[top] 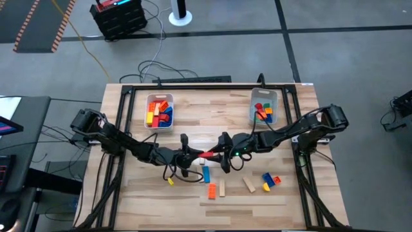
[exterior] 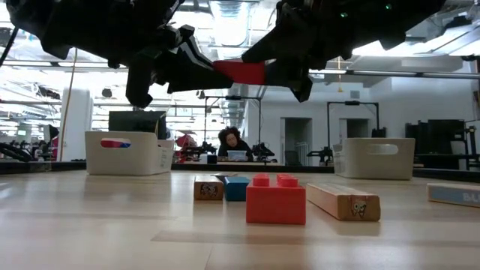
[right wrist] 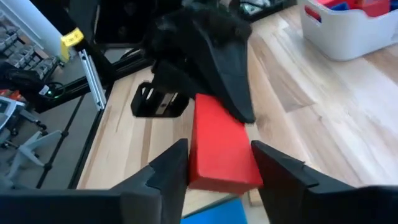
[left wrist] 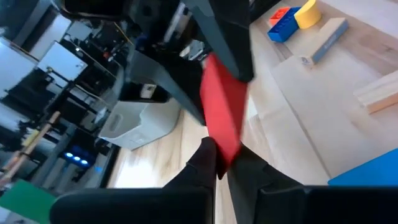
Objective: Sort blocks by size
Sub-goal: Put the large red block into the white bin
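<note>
The smooth red rectangular block (top: pixel 207 154) hangs above the wood-grain counter (top: pixel 193 119) at its centre. The left end effector (left wrist: pixel 221 167) is clamped on one end. The right end effector (right wrist: pixel 219 163) has its jaws parted, flanking the other end.

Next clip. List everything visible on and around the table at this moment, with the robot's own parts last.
red bar: one, red, in the air over the middle of the table, between both end effectors.
loose blocks: several, blue, orange, yellow, tan and red, on the table's near half.
left bin: one, pale, far left; holds red, yellow, orange and blue blocks.
right bin: one, pale, far right; holds red, orange, yellow and green blocks.
person: one, seated in the room behind.
left end effector: shut on the red bar.
right end effector: at the bar's other end.
</note>
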{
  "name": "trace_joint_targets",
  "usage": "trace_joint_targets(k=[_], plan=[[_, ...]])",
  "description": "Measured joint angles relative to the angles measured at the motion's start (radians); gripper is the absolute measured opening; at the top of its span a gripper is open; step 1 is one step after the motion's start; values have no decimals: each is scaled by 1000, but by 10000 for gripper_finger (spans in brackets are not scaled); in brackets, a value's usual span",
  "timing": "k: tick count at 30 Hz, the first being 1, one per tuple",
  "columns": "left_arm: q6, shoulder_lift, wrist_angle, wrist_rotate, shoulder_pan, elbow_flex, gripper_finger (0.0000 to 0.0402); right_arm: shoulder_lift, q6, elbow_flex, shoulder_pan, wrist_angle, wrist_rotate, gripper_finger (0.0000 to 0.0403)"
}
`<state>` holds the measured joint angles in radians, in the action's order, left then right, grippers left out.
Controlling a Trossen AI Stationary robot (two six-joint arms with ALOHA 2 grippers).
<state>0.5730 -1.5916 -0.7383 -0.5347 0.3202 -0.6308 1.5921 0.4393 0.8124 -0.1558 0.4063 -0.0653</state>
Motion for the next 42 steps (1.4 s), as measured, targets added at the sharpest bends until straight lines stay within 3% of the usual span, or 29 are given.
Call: trace_joint_targets(k=[7, 18, 25, 30, 36, 42], plan=[[-58, 0, 5, 7, 0, 0, 12, -50, -21, 0, 38, -49, 20, 246], [-215, 0, 71, 6, -38, 0, 10, -176, -30, 0, 102, -265, 8, 248], [-377, 18, 223, -19, -108, 0, 10, -240, -13, -12, 92, -502, -162, 248], [-435, 140, 366, -147, -110, 0, 10, -230, 79, -106, 30, -505, -247, 248], [-601, 363, 682, -285, -117, 16, 10, -239, 177, -172, -97, -482, -332, 249], [-778, 572, 905, -347, -155, 108, 10, -233, 236, -172, -255, -468, -426, 249]])
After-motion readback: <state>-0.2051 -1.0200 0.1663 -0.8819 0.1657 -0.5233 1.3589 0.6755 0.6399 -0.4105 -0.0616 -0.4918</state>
